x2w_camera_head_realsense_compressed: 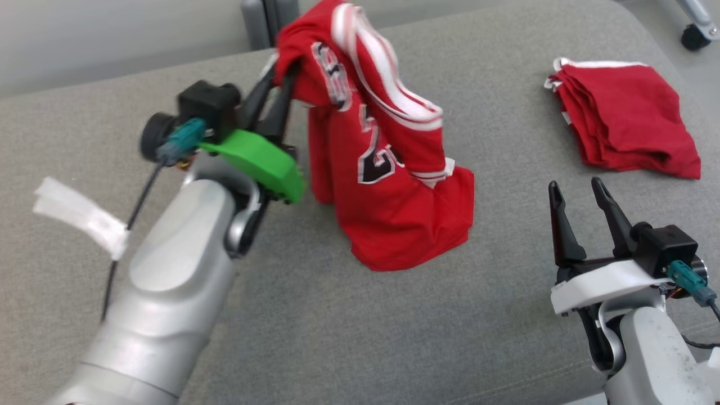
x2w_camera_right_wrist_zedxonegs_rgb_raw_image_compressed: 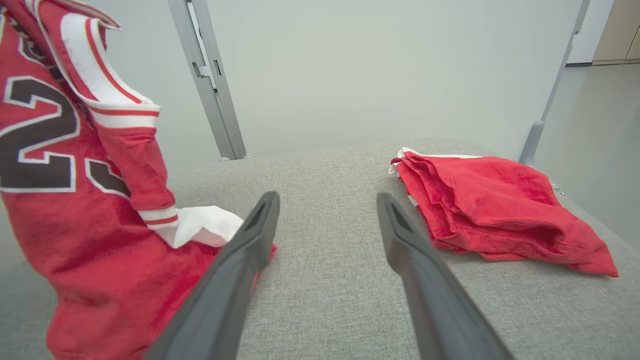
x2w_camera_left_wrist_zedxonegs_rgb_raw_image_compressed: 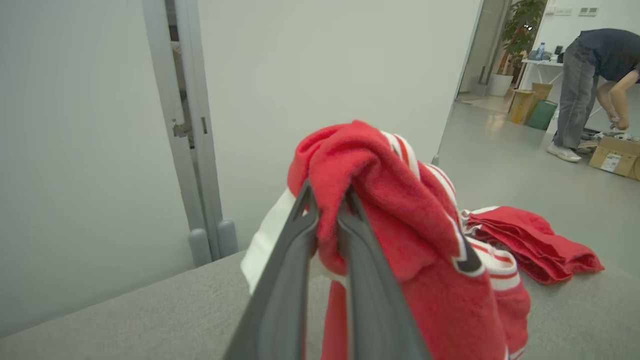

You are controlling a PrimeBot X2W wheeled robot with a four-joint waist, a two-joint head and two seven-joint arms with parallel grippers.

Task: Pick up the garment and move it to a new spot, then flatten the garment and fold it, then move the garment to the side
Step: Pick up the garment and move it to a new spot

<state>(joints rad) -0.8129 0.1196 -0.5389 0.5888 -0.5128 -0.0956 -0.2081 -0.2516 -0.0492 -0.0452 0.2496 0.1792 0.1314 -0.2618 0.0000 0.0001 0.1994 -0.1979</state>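
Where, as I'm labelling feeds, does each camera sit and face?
Head view: on the head, looking down at the grey cushion; shows both forearms, left gripper shut on the red jersey, right gripper open.
Left wrist view: on the left wrist, along its fingers pinching the jersey, toward a wall and a person.
Right wrist view: on the right wrist, along its fingers, across the cushion.
All three share the jersey and the folded garment.

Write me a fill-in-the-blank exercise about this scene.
The jersey hangs from the left gripper, whose jaws are ____.
The right gripper has its jaws ____, holding nothing.
The folded red cloth lies nearer the ____ gripper.
Missing words: shut, open, right.
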